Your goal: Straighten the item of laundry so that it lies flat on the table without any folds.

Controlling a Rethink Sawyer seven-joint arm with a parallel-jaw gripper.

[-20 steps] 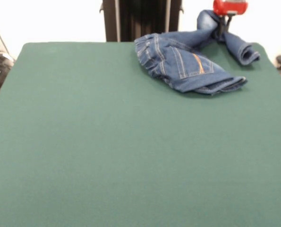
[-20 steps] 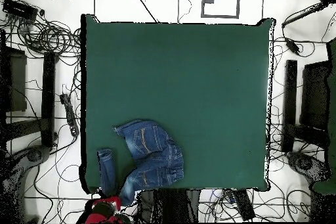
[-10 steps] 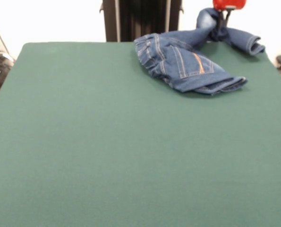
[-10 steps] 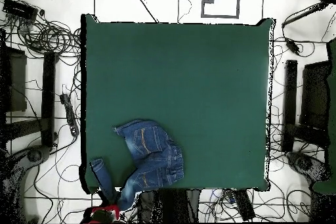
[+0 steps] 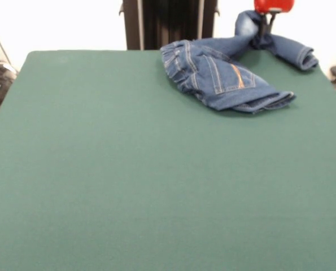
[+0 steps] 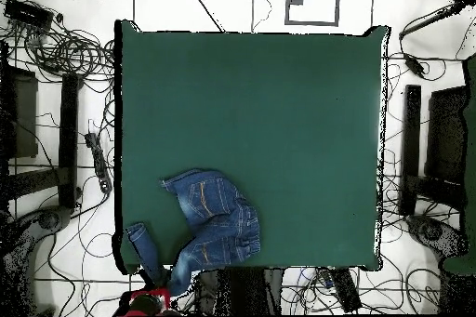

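Observation:
The blue denim jeans (image 5: pixel 224 76) lie crumpled at the table's far right corner in the front view, with a back pocket and orange stitching facing up. One leg is pulled up off the green table (image 5: pixel 128 169) and bent over at the gripper (image 5: pixel 264 34), which is shut on it under its red body. The leg's cuff is to the right, inside the table edge. In the overhead view the jeans (image 6: pixel 218 220) sit at the bottom left of the table (image 6: pixel 260 99), and the gripper (image 6: pixel 152 293) is just off the bottom edge.
The robot's black pedestal (image 5: pixel 169 22) stands behind the far edge. In the overhead view, cables (image 6: pixel 65 48) and black stands (image 6: pixel 409 146) lie around the table on the floor.
The gripper has drawn back a little with the jeans leg. The free cuff has shifted a little toward the corner. The bunched part has not moved.

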